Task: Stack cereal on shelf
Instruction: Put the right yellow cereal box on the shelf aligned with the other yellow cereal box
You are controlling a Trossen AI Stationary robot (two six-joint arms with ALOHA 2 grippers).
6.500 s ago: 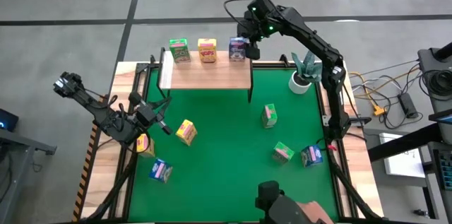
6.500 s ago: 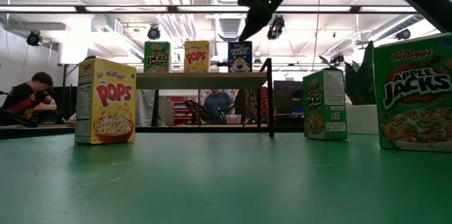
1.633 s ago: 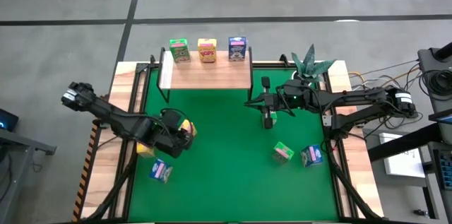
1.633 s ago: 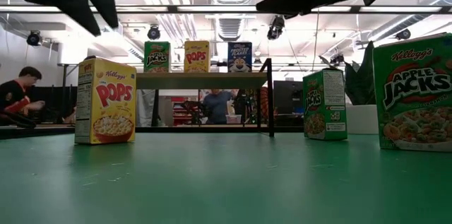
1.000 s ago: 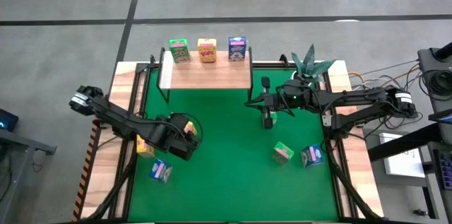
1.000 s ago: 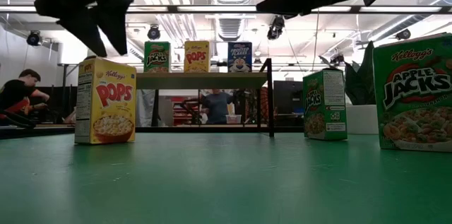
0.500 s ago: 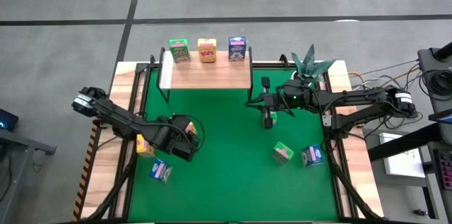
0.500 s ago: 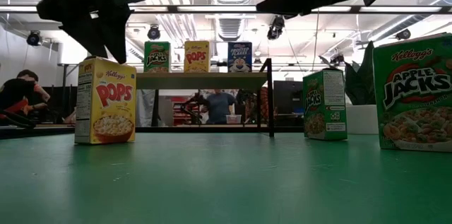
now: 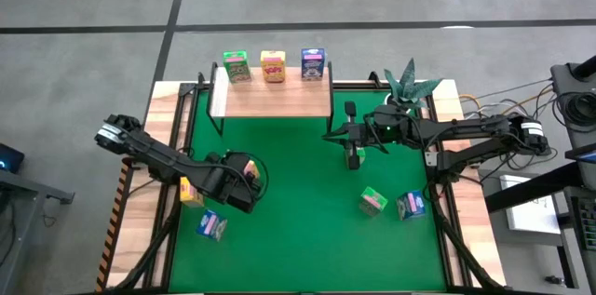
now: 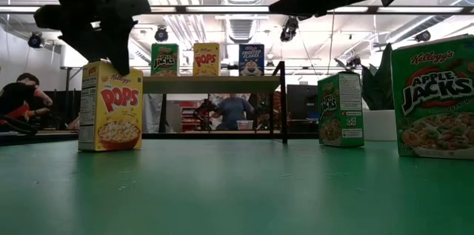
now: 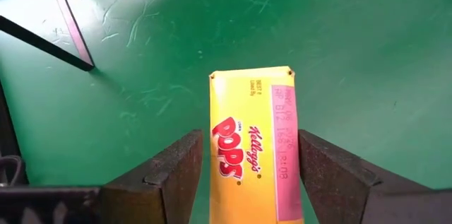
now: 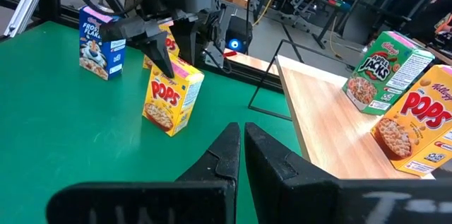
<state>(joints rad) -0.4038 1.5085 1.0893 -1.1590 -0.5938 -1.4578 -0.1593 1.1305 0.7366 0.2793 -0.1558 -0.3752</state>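
Observation:
A yellow cereal box [image 11: 254, 146] stands upright on its base on the green mat, left of centre. My left gripper [image 11: 251, 138] is open, tilted down over the box's top. Its two fingers stand on either side of the box [image 10: 111, 105], with a thin gap at each side. My right gripper [image 12: 241, 146] is shut and hangs level in the air near the shelf's right legs, above a green box [image 10: 341, 109]. The shelf [image 9: 270, 95] stands at the far edge with a green [image 9: 236, 65], a yellow [image 9: 272, 65] and a blue box [image 9: 314, 63] upright on its plank.
More boxes stand on the mat: a yellow one [image 9: 189, 191] and a blue one [image 9: 212, 225] near the left edge, a green one [image 9: 372, 201] and a blue one [image 9: 411, 204] near right. A potted plant [image 9: 402, 90] stands at the far right. People sit beyond the table.
My left gripper has sunk a long way, so that its fingers now stand around the top of the yellow box. The box has kept its place.

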